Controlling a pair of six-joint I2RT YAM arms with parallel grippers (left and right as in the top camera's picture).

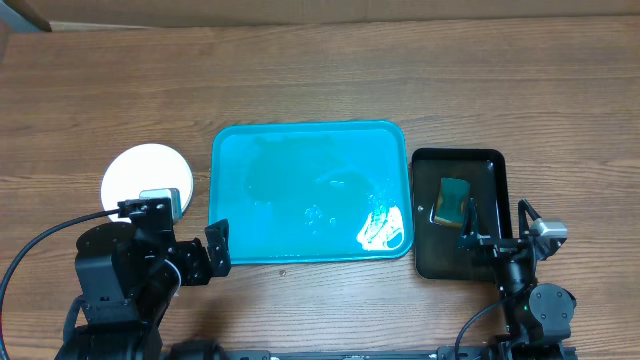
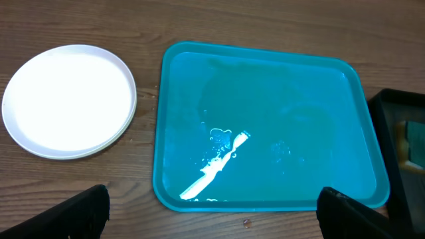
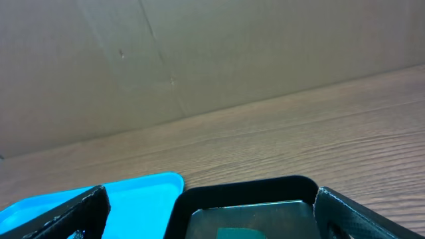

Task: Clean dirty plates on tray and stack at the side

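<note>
Across the bench point(image 1: 320, 80) centre you see the tray point(image 1: 300, 180) bare but wet, so wiping looks finished. The black tray point(image 1: 492, 165) off its right edge parks the sponge point(image 1: 454, 202). Off its left edge the plates point(image 2: 70, 99) sit stacked, their count hidden. Your left fingers point(image 2: 83, 212) and right fingers point(image 3: 73, 216) gape, empty.

The scene is lit evenly and brightly from above. White glare is thrown off the tray point(image 1: 300, 190) (a streak in the left wrist view), and the plates point(image 2: 69, 99) are washed out.
</note>
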